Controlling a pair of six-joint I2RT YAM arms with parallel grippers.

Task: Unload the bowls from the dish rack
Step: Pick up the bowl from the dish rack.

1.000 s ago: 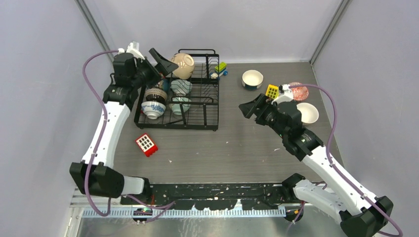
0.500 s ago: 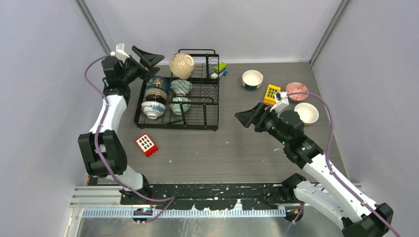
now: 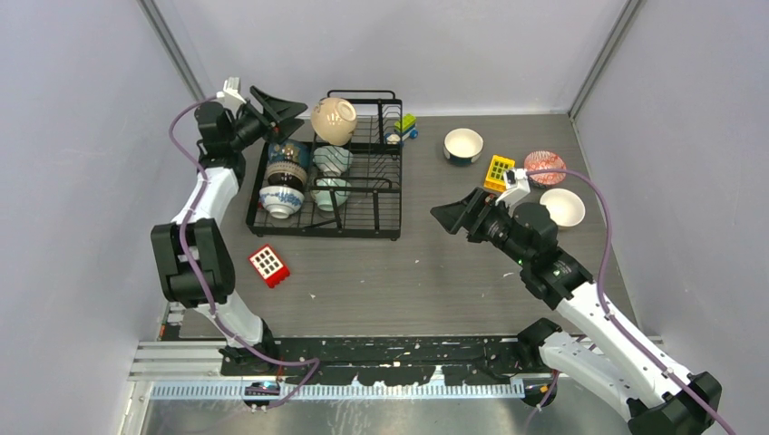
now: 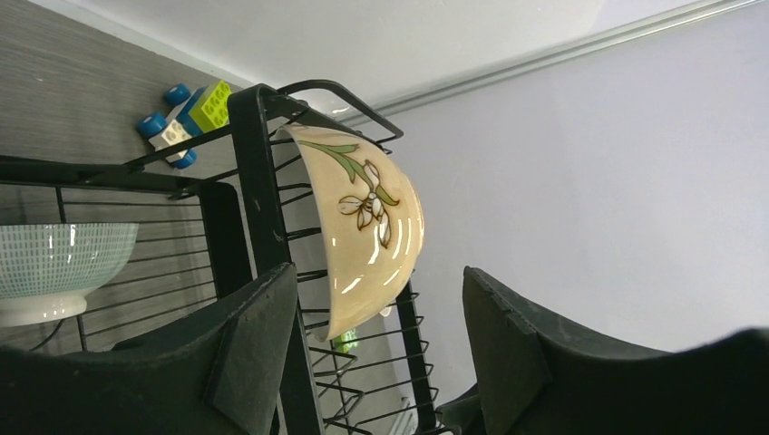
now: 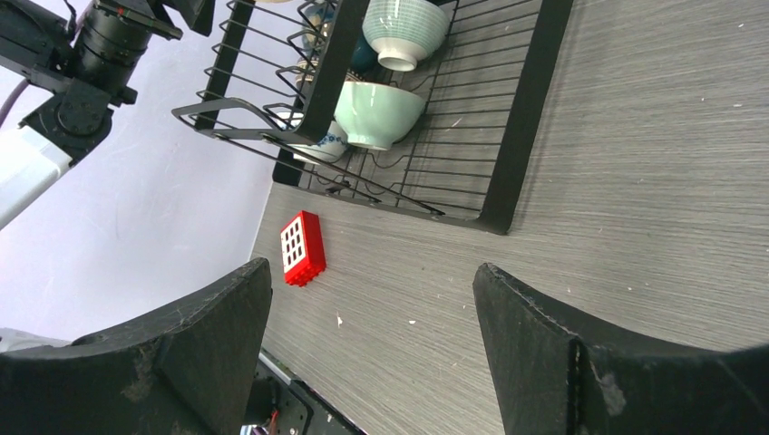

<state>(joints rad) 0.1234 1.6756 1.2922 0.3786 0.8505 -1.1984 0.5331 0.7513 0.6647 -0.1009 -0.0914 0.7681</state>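
Hovering at the far left corner of the large black wire dish rack point(image 3: 363, 232), the left tool point(image 3: 295, 118) has its jaws apart and nothing gripped. It points at a cream ceramic bowl painted with a white flower point(image 4: 367, 227). That bowl is propped on its side on the rack's raised back section, just beside the tool's tips. In the left wrist view, the bowl's lower part shows in the gap between the two black fingers point(image 4: 245, 353). A rack upright stands between the bowl and one finger, and clear space separates it from the other.

Five more bowls sit lower in the rack: a dark brown patterned bowl point(image 3: 288, 169), a blue-and-white patterned bowl point(image 3: 280, 200), a teal bowl point(image 3: 333, 159) and two pale green bowls point(image 3: 328, 192).

The right tool point(image 3: 452, 208) hangs over the grey wood-grain table point(image 3: 435, 272), to the right of the rack and well apart from it. Its jaws are wide and it holds nothing.

Three bowls stand on the table at the far right: a white bowl with a dark outside point(image 3: 463, 145), a red-patterned bowl point(image 3: 547, 167) and a plain white bowl point(image 3: 566, 207). A yellow toy block point(image 3: 499, 168) lies among them, and a red toy block point(image 3: 269, 265) lies on the table in front of the rack.
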